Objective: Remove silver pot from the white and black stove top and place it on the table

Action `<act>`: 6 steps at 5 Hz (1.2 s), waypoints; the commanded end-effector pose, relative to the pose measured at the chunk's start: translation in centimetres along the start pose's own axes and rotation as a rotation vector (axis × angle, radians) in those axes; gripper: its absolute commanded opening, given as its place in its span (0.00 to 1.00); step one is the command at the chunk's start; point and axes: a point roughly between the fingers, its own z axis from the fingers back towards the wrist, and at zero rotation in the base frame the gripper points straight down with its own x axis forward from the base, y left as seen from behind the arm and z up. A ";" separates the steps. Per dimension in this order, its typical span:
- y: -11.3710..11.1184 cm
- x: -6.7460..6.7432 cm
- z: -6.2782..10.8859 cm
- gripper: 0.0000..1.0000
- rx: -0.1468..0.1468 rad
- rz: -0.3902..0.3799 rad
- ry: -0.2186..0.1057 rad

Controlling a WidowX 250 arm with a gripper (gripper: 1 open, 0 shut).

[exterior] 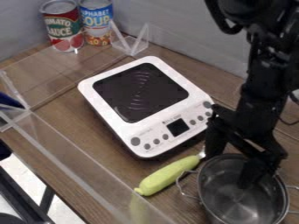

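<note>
Pointing steeply down, pincer [246,163] spread over silver pot [242,196].

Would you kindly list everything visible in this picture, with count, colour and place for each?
stove top: one, white with a black cooking square, middle of the table, nothing on it
pot: one, silver, on the table at the lower right, off the stove top
long object: one, yellow-green, lying on the table between the stove top and the pot
cans: two, one with a red label and one with a blue label, far left corner
table: one, brown wood grain, with clear walls along its edges
arm: one, black, right side
pincer: one, black, open, pointing down into the pot
</note>
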 end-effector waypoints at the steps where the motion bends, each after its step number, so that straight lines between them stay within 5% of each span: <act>1: 0.0 0.5 1.9 1.00 -0.001 0.012 -0.057; 3: -0.5 1.4 1.8 1.00 -0.008 0.032 -0.060; 6: -0.8 0.0 2.1 1.00 0.003 -0.055 -0.055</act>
